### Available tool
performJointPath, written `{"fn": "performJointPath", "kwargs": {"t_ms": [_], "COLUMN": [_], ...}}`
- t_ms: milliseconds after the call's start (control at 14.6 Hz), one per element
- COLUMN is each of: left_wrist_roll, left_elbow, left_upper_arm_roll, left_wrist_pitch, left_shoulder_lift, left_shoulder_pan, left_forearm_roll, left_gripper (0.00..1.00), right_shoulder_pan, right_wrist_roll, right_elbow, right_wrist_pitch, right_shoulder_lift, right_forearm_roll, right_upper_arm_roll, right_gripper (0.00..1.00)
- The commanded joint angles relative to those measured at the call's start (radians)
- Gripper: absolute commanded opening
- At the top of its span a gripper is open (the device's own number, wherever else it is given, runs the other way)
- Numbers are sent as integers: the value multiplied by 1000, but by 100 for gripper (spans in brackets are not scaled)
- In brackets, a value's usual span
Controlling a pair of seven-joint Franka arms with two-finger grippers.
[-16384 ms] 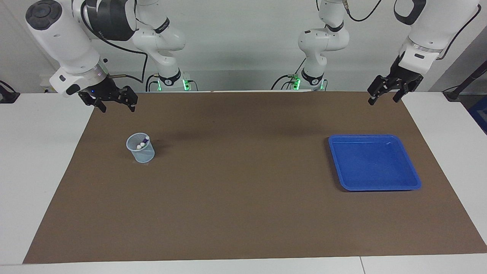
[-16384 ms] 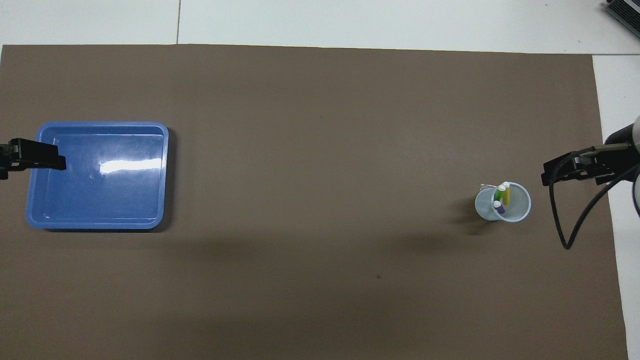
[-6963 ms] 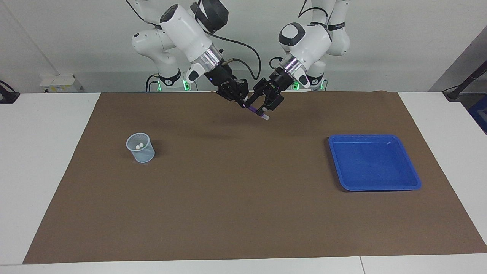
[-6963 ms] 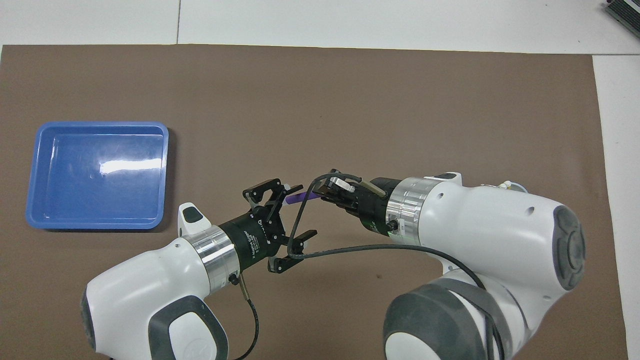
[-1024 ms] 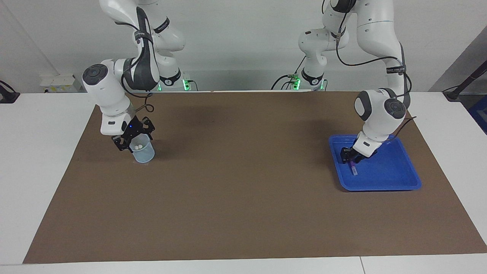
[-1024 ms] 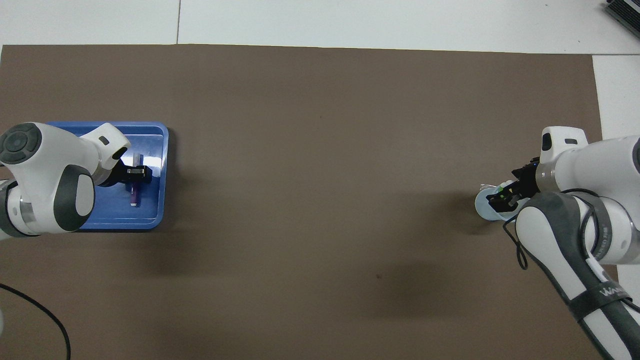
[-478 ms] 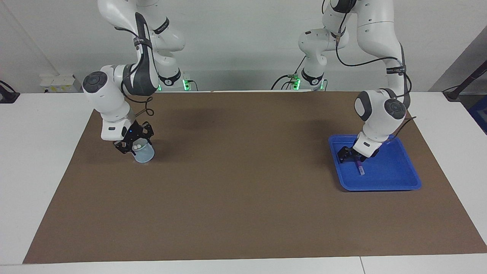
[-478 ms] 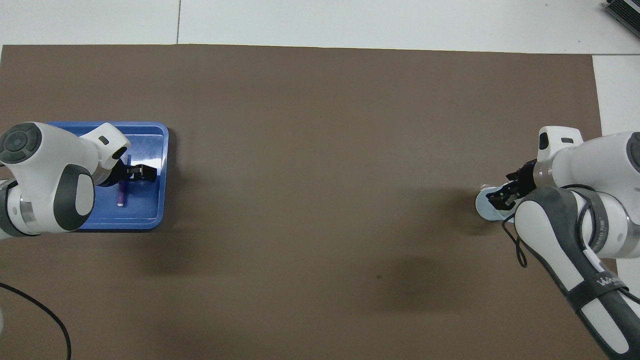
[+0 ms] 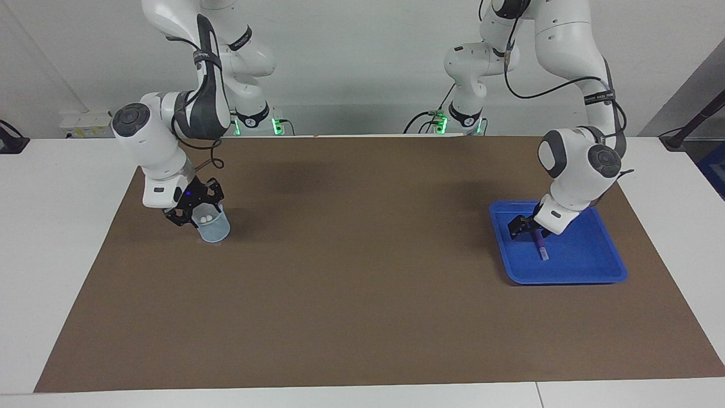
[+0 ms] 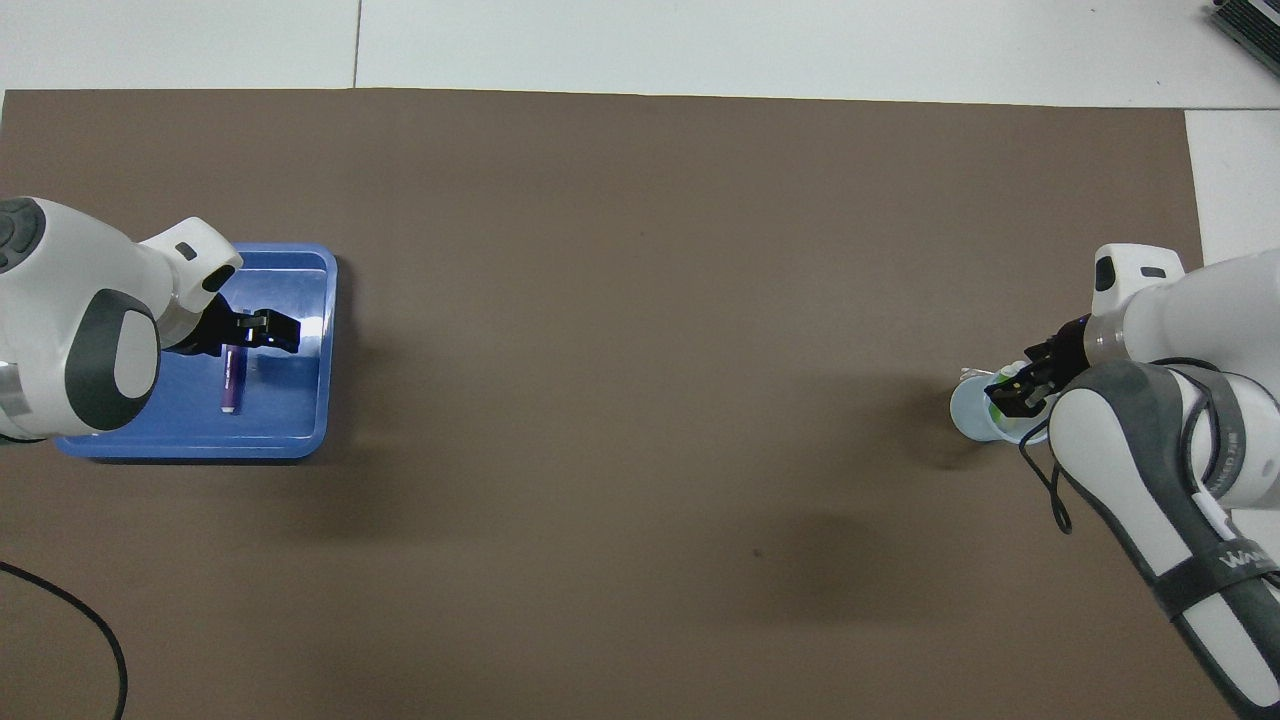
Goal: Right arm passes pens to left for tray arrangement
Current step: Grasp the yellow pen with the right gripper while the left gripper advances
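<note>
- The right gripper [image 9: 195, 212] is down at the mouth of the pale blue mesh cup [image 9: 214, 228], at the right arm's end of the table. Whether its fingers pinch a pen I cannot tell. Two whitish pen ends [image 9: 207, 217] show inside the cup's rim; the overhead view shows a trace of green there.
- Risk: the cup looks light and stands loose on the brown mat [image 9: 362, 283]. A slanted pull, or a finger catching the rim, could tip or drag it.
- Risk: the two pens stand close together, so a grab may catch both, or lift one and let it slip.
- The left gripper [image 9: 524, 226] hangs low over the blue tray [image 9: 614, 266] with fingers spread, holding nothing.
- The purple pen [image 9: 541, 246] lies flat in the tray, its pale end pointing away from the robots, right beneath that gripper.
- Risk: a sideways move by the left gripper could knock the round pen, which would roll easily against the rim.
</note>
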Motion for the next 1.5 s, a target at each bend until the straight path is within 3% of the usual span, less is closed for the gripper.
{"fn": "performJointPath", "kwargs": {"t_ms": [0,205,410,683,819,887,956,1024,1092,1229,1365,1434], "left_wrist_roll": [-19,-27,-84,-108,-241,-296,-347,-395,-435,-493,-554,-585], "left_elbow": [77,79,79,79,77,79,79,77,77,68,68,69], "left_upper_arm_roll": [-8,-9,-26,-29,-34,-34,-34,-35,-39,-57,-60,-60], "left_wrist_pitch": [-97,-175,-250,-316,-344,-352,-356,-359,-361,-358,-359,-363], "left_shoulder_lift": [5,-68,-122,-176,-196,-200,-210,-222,-234,-268,-286,-292], "left_shoulder_pan": [5,-5,-13,-15,-15,-15,-15,-15,-16,-18,-33,-39], "left_forearm_roll": [-40,-103,-126,-218,-259,-310,-359,-387,-405,-442,-495,-505], "left_gripper": [100,100,100,100,100,100,100,100,100,100,100,100], "right_shoulder_pan": [-16,-19,-27,-27,-28,-28,-28,-28,-28,-28,-28,-28], "right_wrist_roll": [-8,-10,-11,-10,-10,-8,-8,-8,-8,-8,-5,-3], "right_elbow": [-3,-24,-18,-6,-4,-4,-4,-4,-4,2,19,26], "right_wrist_pitch": [9,43,22,-10,-26,-23,-20,-23,-23,-32,-64,-75], "right_shoulder_lift": [8,7,7,7,5,5,5,5,5,5,7,7], "right_forearm_roll": [-5,-5,-5,-4,-2,-2,-2,3,6,6,6,6], "right_upper_arm_roll": [13,13,13,14,14,14,14,14,14,14,14,14], "right_gripper": [57,40,3,0,0,17,51,51,48,31,0,0]}}
